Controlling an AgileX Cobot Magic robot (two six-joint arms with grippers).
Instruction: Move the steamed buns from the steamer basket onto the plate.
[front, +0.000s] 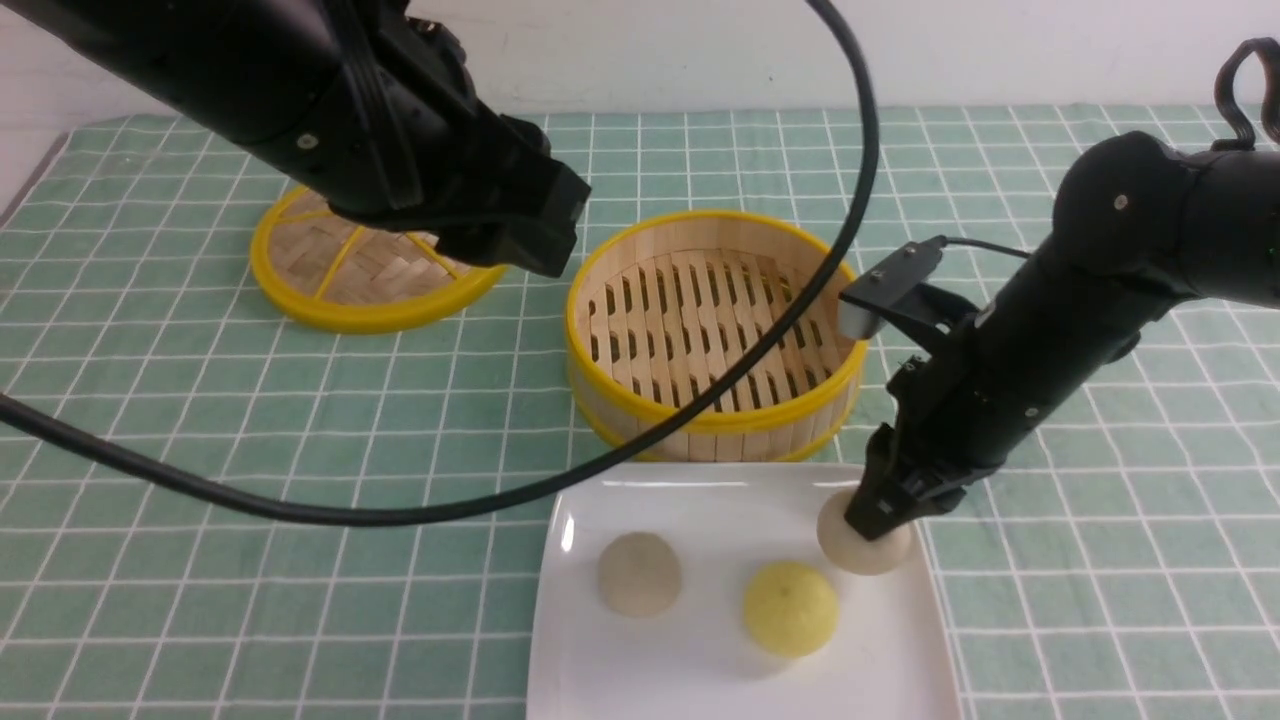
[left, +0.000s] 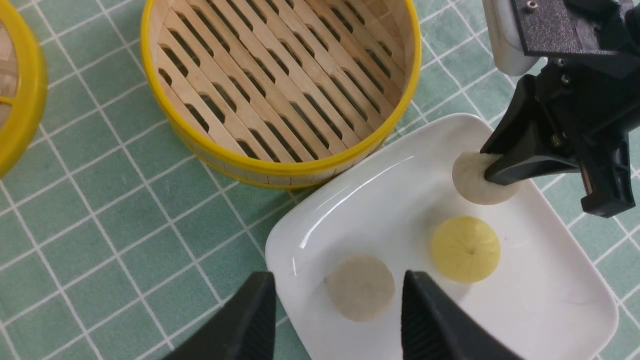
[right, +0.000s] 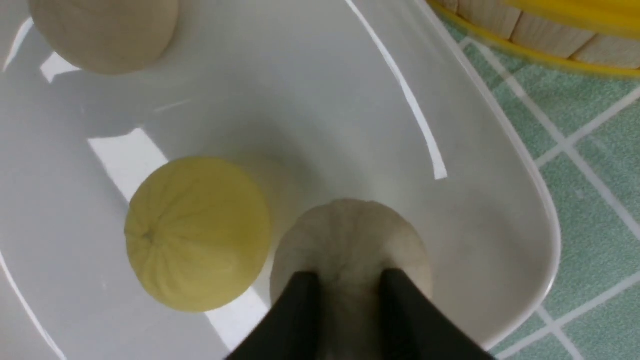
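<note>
- Right wrist view: our right gripper (right: 345, 282) has its jaws set narrow on the pleated crown of the off-white bun (right: 350, 235). We cannot tell whether they pinch it or merely touch.
- That bun sits on the plate (right: 350, 110) near its rim, just beside the yellow bun (right: 197, 232). The beige bun (right: 105, 30) lies apart.
- We judge all three light, soft and easily dented, best taken low across the round sides with gentle pressure.
- Our left gripper (left: 340, 282) hangs wide and empty, and the steamer basket (front: 760, 435) holds nothing.
</note>
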